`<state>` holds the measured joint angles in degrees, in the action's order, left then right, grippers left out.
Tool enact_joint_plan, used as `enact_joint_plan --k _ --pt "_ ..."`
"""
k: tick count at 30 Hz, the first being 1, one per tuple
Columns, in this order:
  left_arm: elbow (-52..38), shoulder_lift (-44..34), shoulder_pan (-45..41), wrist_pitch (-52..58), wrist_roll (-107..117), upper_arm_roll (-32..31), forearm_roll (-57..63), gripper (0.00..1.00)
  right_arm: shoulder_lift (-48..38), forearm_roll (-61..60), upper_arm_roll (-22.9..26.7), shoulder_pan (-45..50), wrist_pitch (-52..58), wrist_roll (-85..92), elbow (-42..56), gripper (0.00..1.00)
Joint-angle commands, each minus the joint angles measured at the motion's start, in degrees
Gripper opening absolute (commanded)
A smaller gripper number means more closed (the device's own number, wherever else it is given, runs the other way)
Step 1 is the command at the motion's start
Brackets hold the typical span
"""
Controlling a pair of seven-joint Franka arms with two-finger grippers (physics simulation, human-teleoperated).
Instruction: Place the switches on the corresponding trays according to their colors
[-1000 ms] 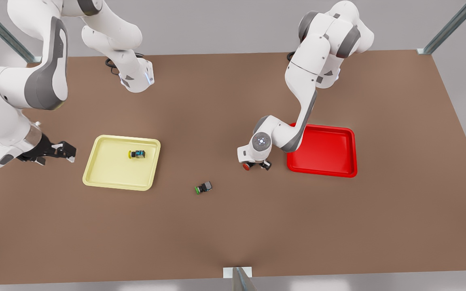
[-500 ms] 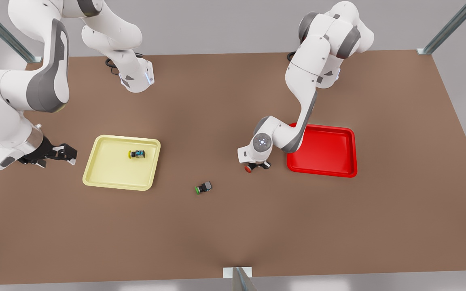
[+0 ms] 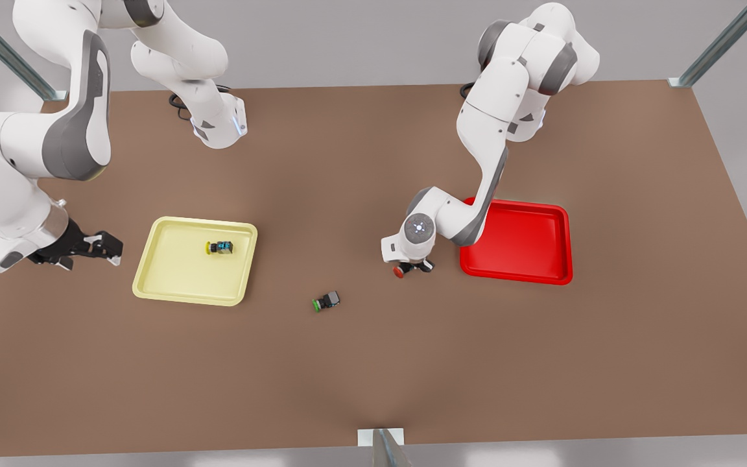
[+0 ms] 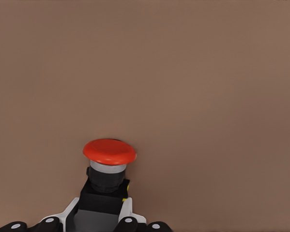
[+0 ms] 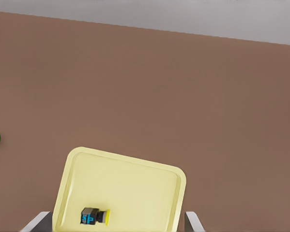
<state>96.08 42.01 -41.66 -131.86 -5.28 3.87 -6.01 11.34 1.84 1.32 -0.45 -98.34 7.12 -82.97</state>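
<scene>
Left jaws [image 3: 412, 266] apparently still gripping red switch [image 4: 109, 166]

Yellow-capped switch [image 3: 220, 247] lies inside pale yellow tray [image 3: 172, 285]; red-capped switch [image 3: 401, 270], gripped, just beside empty red tray [image 3: 545, 277]

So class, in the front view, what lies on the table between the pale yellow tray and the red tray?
Between the pale yellow plastic tray and bright red plastic tray: a small green-capped push-button switch on bare brown table, and the left claw gripping the red-capped switch.

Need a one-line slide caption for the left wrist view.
Left gripper shut on the red switch above the bare brown table.
</scene>
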Motion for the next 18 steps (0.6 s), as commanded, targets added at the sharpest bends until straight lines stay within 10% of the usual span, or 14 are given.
enact_joint_plan --k 1,18 --pt "-0.01 0.01 0.0 0.02 -0.08 0.0 -1.72 0.51 0.0 0.0 0.0 0.01 -0.01 0.0 0.0 1.0" --pt "3.85 -10.98 0.18 13.03 -17.83 14.23 -3.39 0.56 0.0 0.0 0.09 0.01 -0.18 0.0 0.0 1.0"
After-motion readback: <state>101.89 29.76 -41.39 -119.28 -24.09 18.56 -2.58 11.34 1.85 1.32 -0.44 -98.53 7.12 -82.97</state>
